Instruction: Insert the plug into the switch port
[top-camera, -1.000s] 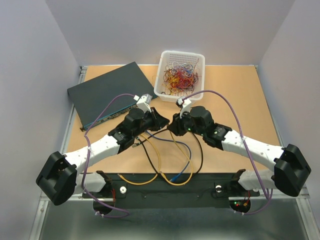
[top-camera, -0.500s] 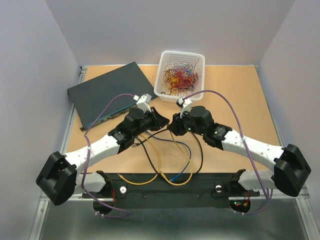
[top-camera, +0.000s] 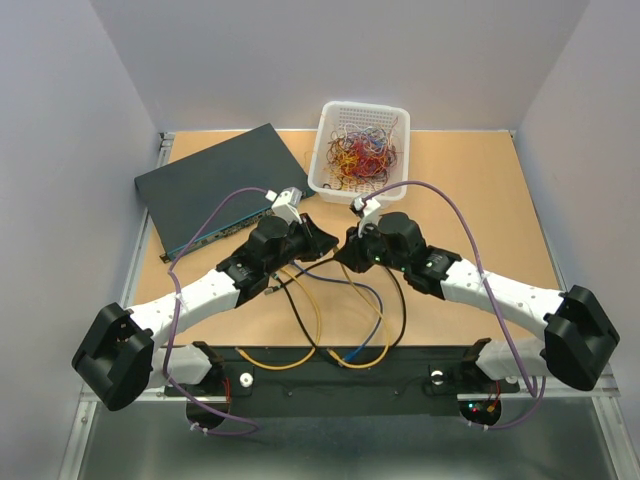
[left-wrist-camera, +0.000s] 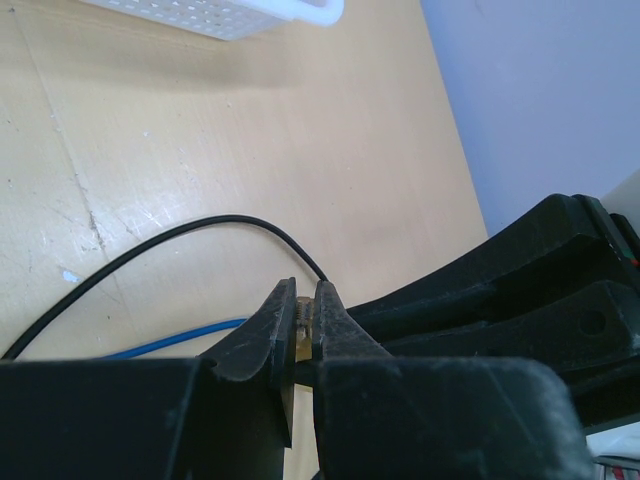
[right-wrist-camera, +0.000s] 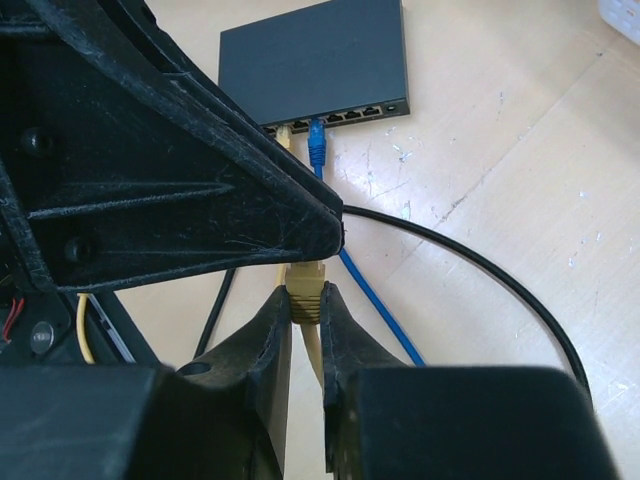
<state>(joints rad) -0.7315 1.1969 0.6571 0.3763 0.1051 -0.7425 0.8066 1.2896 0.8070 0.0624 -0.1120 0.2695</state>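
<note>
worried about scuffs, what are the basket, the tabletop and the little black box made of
Basket: likely white moulded plastic, glossy, perforated walls. Tabletop: tan wood-look board, matt, finely scratched. Black box: matt dark casing, metal or plastic, cannot tell.

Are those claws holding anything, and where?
The right gripper pinches the yellow plug by its boot; the left gripper pinches a small yellowish piece, too hidden to name.

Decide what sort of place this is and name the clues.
Probably a robotics lab workbench: left arm and right arm bolted to a walled-in wooden table, a small black network switch with a blue cable plugged in, and a white basket of tangled wires.
</note>
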